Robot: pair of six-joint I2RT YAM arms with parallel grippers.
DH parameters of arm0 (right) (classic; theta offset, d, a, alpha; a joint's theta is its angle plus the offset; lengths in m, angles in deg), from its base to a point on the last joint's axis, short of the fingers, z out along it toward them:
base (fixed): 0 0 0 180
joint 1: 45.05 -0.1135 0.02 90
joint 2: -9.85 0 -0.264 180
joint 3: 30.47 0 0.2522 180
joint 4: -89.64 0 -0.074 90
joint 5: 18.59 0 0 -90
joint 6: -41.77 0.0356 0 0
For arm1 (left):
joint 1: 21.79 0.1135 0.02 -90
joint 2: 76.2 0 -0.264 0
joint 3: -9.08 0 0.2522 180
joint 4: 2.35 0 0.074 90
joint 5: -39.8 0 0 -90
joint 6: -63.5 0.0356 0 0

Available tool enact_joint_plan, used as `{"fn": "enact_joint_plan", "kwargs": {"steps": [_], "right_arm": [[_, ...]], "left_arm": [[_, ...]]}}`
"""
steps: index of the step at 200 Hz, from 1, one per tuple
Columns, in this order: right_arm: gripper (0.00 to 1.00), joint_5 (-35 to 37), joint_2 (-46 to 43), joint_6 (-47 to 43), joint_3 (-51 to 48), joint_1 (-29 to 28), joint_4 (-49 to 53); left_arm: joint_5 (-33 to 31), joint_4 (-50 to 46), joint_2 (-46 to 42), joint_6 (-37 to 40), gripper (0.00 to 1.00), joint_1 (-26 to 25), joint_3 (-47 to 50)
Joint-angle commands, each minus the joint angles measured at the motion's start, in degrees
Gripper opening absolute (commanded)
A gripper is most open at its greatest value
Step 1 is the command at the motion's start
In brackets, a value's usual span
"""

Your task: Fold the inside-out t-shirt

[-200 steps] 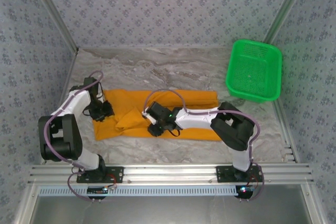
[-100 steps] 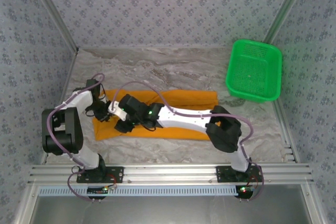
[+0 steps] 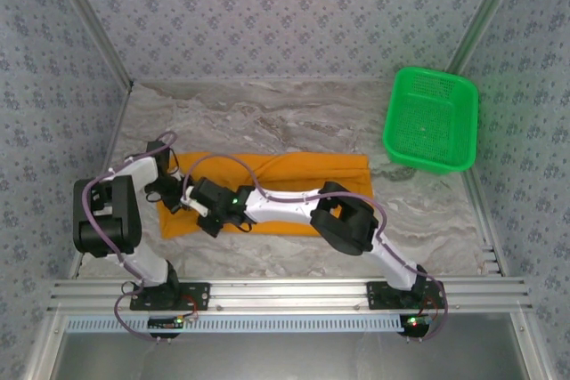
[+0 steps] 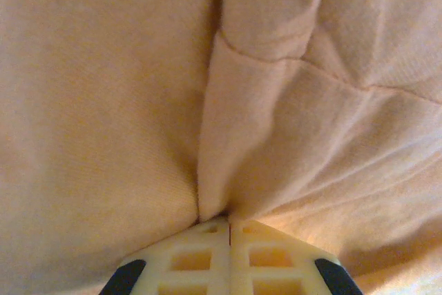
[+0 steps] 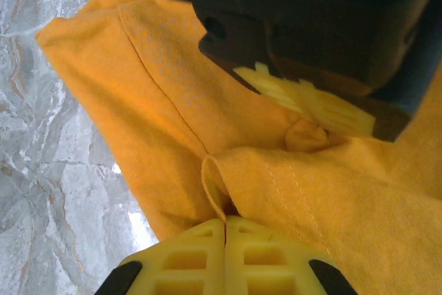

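Pinching a raised crease of the soft, wrinkly, orange-yellow short-sleeved cloth inside-out t-shirt [image 4: 103, 101] with the left gripper [image 4: 228, 224], jaws pressed together on the fabric. Clamping a stitched hem just beside it with the right gripper [image 5: 225, 224], likewise closed on cloth, both at the garment's left end. Lying as a long flat band on the grey marbled table [image 3: 294, 113], its right end close to the green plastic mesh basket [image 3: 431, 120]. Probably light, limp and prone to sagging or slipping. Best taken by hems, seams or corners and lifted evenly.
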Motion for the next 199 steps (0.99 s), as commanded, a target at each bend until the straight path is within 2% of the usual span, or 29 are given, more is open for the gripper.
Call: {"fn": "enact_joint_plan", "kwargs": {"steps": [1,37,42,52,63,92,117,136,177,199], "right_arm": [[0.0,-2.6,-7.35,2.57,-5.78,0.24,-3.64],[0.0,-5.48,-12.07,5.48,-17.81,0.7,-12.07],[0.08,-6.33,-12.03,5.9,-19.06,0.66,-13.09],[0.31,-8.27,-12.22,6.56,-20.95,0.48,-14.95],[0.38,-9.24,-13.0,6.5,-22.0,0.37,-15.89],[0.39,-6.51,-16.77,5.16,-22.38,1.48,-12.83],[0.4,1.96,-19.88,2.63,-24.14,4.09,-8.36],[0.4,4.96,-19.9,0.97,-24.73,6.0,-5.41],[0.43,3.7,-18.27,1.21,-25.48,6.07,-4.76],[0.4,3.76,-16.0,3.24,-24.79,6.15,-4.9]], "left_arm": [[0.2,-3.88,-3.67,1.31,0.0,1.53,-1.74],[-1.14,-5.09,-7.56,1.55,0.0,4.05,-1.43],[-1.06,-4.68,-7.86,1.3,0.0,4.3,-1.02],[-0.84,-3.71,-8.09,0.75,0.0,4.63,-0.24],[-0.54,-3.15,-7.65,0.78,0.0,4.85,0.08],[-0.4,-4.93,-4.2,2.82,0.0,6.79,-1.53],[-0.22,-5.34,-3.97,2.7,0.07,8.16,-1.74],[-1.22,-5.6,-5.28,1.83,0.15,8.22,-1.21],[-0.29,-5.5,-10.62,-1.52,0.18,5.35,6.3],[-0.56,-3.3,-13.22,-3.72,0.19,4.18,10.88]]}}
